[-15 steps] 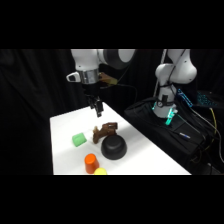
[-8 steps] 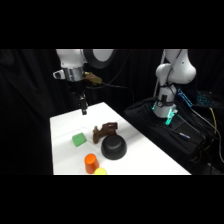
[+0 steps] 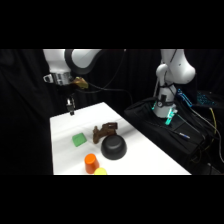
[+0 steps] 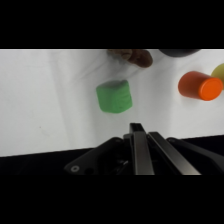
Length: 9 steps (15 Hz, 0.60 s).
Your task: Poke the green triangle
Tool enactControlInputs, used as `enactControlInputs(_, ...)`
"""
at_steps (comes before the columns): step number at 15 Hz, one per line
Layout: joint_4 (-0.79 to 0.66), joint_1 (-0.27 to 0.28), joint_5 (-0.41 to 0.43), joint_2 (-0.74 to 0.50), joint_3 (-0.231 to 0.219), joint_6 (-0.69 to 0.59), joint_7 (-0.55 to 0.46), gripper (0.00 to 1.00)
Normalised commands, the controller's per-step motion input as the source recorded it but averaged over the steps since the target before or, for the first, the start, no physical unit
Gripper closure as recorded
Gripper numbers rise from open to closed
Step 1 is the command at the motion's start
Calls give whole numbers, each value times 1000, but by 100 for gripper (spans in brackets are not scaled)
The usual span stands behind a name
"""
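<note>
Now: one green triangle [image 4: 114,97], one orange cylinder [image 4: 199,85], one black dome [image 3: 114,147]; pincer [image 4: 141,131] fingers pressed together, empty.

Below my wrist I see the green triangle [image 4: 114,97], a small matte bright green block, lying flat on the white counter [image 3: 65,130] with bare surface all around it, touching nothing.

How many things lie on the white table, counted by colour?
Green: 1, the green triangle
Orange: 1, the orange cylinder
Yellow: 1, the yellow piece
Brown: 1, the brown piece
Black: 1, the black dome
Total: 5
</note>
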Motion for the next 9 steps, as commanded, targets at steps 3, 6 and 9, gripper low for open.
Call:
enactControlInputs(3, 463, -76, 164, 420, 8, 42, -46, 99)
enactControlInputs(6, 459, -57, 161, 426, 23, 91, 11, 99)
enactControlInputs(9, 478, -61, 180, 456, 58, 45, 34, 99)
